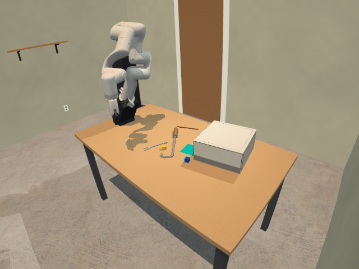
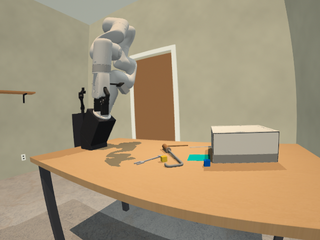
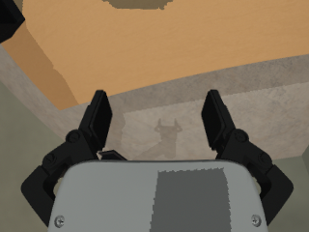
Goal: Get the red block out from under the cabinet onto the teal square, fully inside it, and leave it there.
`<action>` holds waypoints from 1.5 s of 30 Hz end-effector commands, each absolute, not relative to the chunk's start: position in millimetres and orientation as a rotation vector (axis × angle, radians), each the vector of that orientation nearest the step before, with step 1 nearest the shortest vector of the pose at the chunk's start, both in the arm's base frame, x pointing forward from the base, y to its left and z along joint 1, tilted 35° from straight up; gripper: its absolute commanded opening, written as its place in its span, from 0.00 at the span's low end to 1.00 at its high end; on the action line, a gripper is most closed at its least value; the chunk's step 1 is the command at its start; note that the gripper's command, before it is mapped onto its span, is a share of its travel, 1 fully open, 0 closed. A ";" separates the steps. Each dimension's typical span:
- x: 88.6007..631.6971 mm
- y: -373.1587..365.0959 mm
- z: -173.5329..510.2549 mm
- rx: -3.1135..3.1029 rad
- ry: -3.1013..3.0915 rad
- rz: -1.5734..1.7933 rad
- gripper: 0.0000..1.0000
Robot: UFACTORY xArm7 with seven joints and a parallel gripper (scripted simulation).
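gripper (image 3: pixel 156 116) hanging fully open, gripping nothing, touching nothing | arm (image 1: pixel 124 58) folding up by its black base (image 2: pixel 94 131), well apart from the tools | red block not showing, cabinet (image 1: pixel 224 144) hiding it | teal square (image 1: pixel 187 149) lying against the cabinet's left side | hooked tool (image 1: pixel 173 143) lying near the square

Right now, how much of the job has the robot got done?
Nothing looks done yet. No red block shows in any view, and the teal square beside the cabinet has nothing on it. The end effector is open, holds nothing, and hangs near the robot's base, far from the hook tool. The whole job is left: getting the block out and onto the square.
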State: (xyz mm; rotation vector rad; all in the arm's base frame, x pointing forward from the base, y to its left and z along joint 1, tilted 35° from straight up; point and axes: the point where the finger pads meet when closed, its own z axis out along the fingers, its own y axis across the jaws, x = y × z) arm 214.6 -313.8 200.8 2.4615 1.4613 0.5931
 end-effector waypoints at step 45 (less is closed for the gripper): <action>384.3 -23.9 207.9 0.752 2.498 0.026 0.00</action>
